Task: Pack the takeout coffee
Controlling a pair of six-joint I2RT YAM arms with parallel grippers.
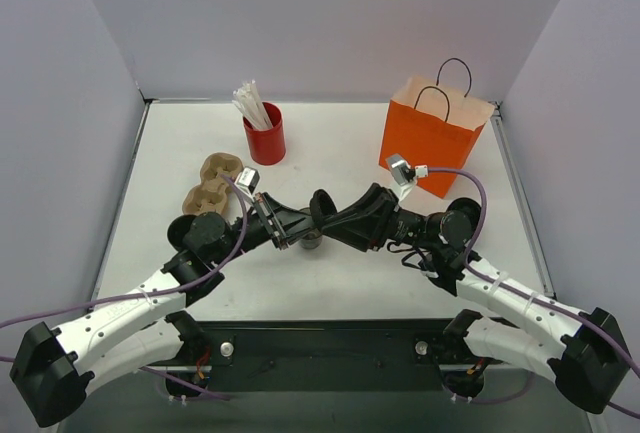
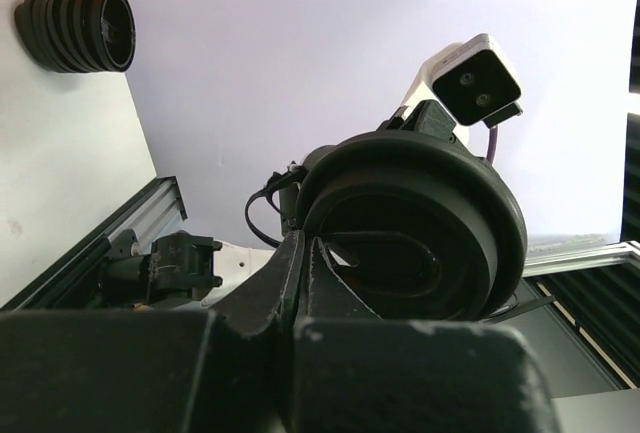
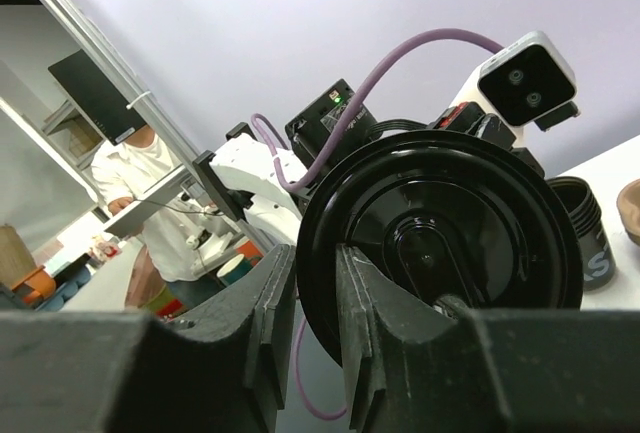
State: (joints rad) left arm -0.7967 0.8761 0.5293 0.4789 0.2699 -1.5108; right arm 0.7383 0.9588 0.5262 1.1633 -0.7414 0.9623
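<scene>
Two arms meet over mid-surface, the left one pinching a black lid (image 3: 440,243).

In view are one lid, two dark ribbed cups, one greyish cup, one red cup (image 1: 265,134) of white sticks, one orange bag (image 1: 432,143) and one brown pulp carrier (image 1: 212,185). The left arm (image 1: 120,325) and right arm (image 1: 510,298) reach inward, elbows bent, wrists nose to nose. The left fingers (image 2: 262,298) are closed on the lid's rim, holding it on edge in the air; the right fingers are slightly open around the rim. From above, the greyish cup stands on the surface (image 1: 330,153) just under that meeting point, mostly hidden. Only the right wrist view shows white print on one dark cup and the carrier beside it. Only the left wrist view looks into the other dark cup's mouth.
</scene>
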